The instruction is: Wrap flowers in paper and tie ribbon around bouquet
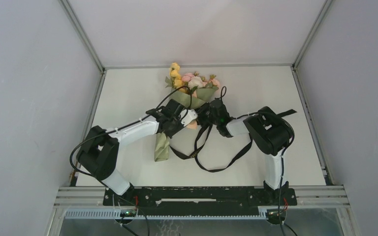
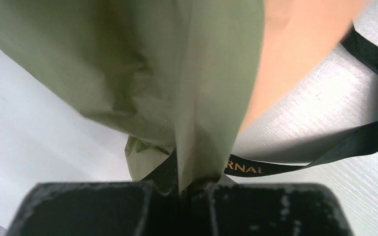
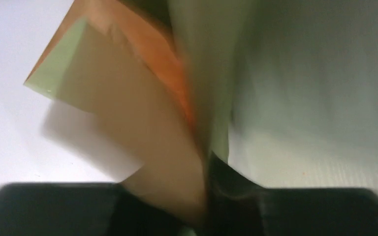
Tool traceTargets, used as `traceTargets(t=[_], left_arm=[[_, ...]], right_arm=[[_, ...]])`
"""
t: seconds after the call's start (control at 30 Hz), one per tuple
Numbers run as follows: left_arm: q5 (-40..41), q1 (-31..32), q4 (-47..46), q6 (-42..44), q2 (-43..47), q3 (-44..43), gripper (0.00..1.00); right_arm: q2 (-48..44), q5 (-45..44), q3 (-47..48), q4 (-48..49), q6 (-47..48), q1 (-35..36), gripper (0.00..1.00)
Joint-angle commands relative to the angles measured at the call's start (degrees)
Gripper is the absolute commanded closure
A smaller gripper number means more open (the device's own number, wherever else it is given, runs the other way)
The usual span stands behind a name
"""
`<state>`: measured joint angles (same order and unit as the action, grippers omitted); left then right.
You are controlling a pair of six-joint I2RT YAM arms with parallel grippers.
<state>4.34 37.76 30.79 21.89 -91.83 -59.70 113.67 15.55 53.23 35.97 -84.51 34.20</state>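
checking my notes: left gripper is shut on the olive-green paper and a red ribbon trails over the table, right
No, the ribbon is black, not red, as the left wrist view shows. The left gripper is indeed shut on the olive-green paper, and the ribbon trails over the table.

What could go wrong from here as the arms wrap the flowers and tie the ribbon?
1. The left gripper pinches only a thin fold of the paper; a tug might tear it or let it slip.
2. The ribbon trails in loose loops across the table, so it may snag or tangle.
3. The right wrist view is blurred, so whether the right gripper holds the paper firmly is unclear.
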Motion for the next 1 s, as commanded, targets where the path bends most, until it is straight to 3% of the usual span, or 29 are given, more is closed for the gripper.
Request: traceTargets(t=[0.0,0.03,0.13,0.27,0.37,0.47,0.77,0.97], left_arm=[[-1.18,0.89,2.15,-0.09,1.05,-2.12,0.91],[-1.48,1.16,2.5,0.29,1.62,-2.29,0.87],[-4.73,4.27,5.3,4.91,4.77,-2.2,0.69],[-12.93,13.31,9.6,13.48,11.67,1.43,0.44],[-18.1,19.19,9.96,16.72,14.96,5.0,0.32],[-19.54,21.67,7.89,16.83,12.8,5.9,0.29],[-10.6,22.1,2.76,14.06,-1.51,2.3,0.25],[-5.47,22.1,0.25,12.54,-6.13,2.22,0.31]], right_arm=[[0.83,3.48,1.91,4.61,0.09,-0.32,0.91],[0.81,3.78,1.93,4.13,0.72,-0.5,1.0],[0.77,5.02,1.94,2.83,2.52,-1.52,1.0],[1.19,7.45,2.57,0.4,4.61,-3.29,1.0],[2.0,9.18,3.99,-2.43,6.9,-4.77,1.0],[2.7,10.16,5.54,-5.39,8.98,-5.6,1.0],[3.4,10.6,8.22,-9.51,12.68,-6.05,1.0],[2.65,10.68,8.21,-10.98,14.74,-6.03,1.0]])
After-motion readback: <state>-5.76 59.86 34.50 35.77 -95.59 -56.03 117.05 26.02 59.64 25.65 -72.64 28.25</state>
